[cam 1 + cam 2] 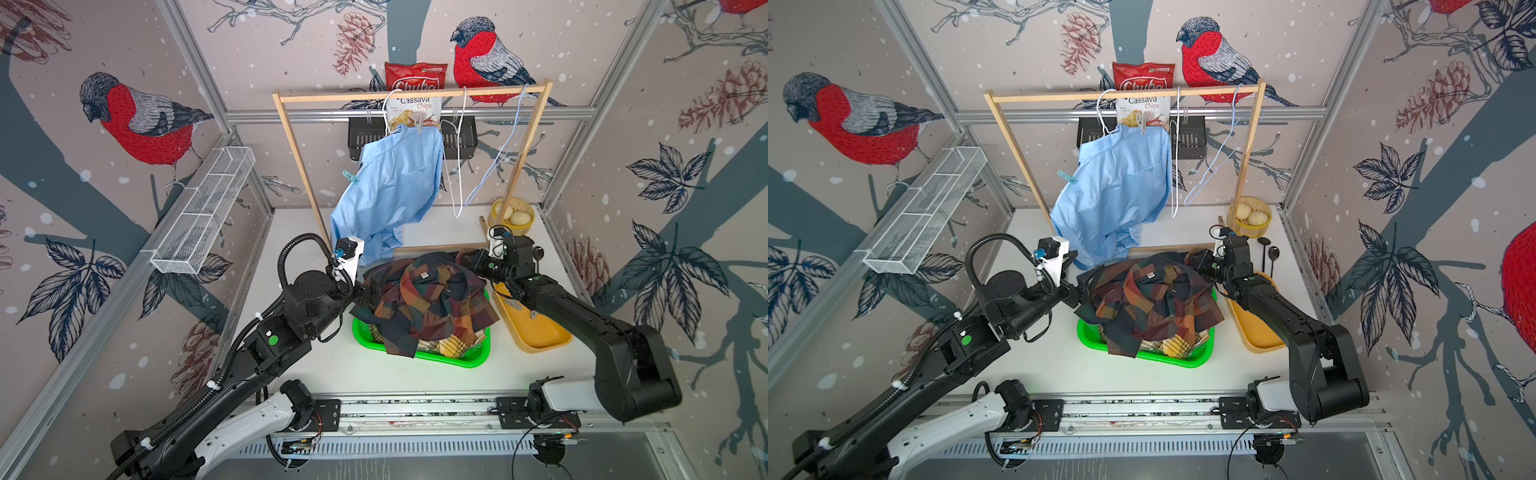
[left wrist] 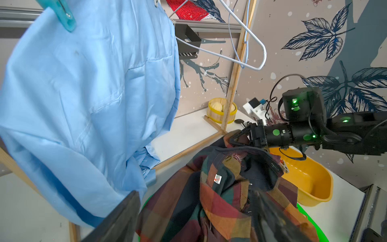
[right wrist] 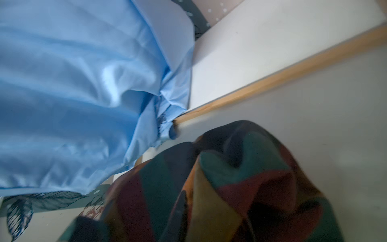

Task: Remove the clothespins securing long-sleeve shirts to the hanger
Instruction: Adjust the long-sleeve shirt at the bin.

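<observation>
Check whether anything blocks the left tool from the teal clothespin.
Nothing visible does. The teal clothespin sits clipped on the edge of the blue shirt, unobstructed in the left wrist view. The left tool is open at the plaid shirt, which the right tool grips.

The plain light blue collared shirt [image 1: 392,183] is showing thin, smooth cloth with a faint sheen and soft creases. The dark red-orange-green plaid shirt [image 1: 428,299] is looking matt and more coarsely woven, and the yellow-and-grey plaid flannel [image 1: 451,347] is reading as soft, dull cloth. The teal translucent plastic clothespin [image 2: 62,16] is gleaming glossily. The pale wooden rack frame [image 1: 332,98] is showing bare, matt wood. The bright green plastic basket [image 1: 482,349] is shining, the mustard-yellow oval plastic tray [image 1: 540,332] is giving a softer gloss, and the white wire-mesh metal basket [image 1: 203,212] is looking painted. The red-and-white chip bag [image 1: 415,77] is glinting like glossy film.
</observation>
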You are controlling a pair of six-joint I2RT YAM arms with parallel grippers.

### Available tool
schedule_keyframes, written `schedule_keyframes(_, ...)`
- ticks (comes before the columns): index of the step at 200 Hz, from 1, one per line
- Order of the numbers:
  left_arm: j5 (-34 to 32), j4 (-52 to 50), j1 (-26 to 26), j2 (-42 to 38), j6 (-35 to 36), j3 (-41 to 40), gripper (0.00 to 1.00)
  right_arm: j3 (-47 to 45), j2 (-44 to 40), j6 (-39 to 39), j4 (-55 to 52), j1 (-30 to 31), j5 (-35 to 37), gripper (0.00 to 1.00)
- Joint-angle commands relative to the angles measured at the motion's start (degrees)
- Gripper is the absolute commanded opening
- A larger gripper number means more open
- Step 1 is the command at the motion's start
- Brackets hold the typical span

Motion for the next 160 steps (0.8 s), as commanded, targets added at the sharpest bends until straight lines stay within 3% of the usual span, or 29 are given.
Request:
schedule_keyframes(1,-2.8,-0.4,0.1,-0.7,-1.5,-0.7,0.8,2.6,-4.0,-1.9,-3.8,4.0,2.6,0.01)
schedule_keyframes(58,-10.2,-2.2,0.3,-0.4,-1.8,-0.2,0.8,9.7,-15.2,-1.8,-11.9,24.2,16.1,0.0)
schedule_keyframes(115,-12.4,-2.1,2.5,-0.1,-2.9,0.2,0.8,23.0,-11.4,-5.5,-17.4,45.4,29.0,0.01)
schedule_keyframes(137,-11.2,-1.2,3.2,0.7,-2.9,-0.2,0.8,21.6,-9.4,-5.8,-18.0,46.5,34.0,0.02)
schedule_keyframes(160,-10.0,-0.6,3.6,2.3,-2.6,-0.3,0.8,14.0,-9.5,-3.2,-14.8,41.7,30.4,0.0)
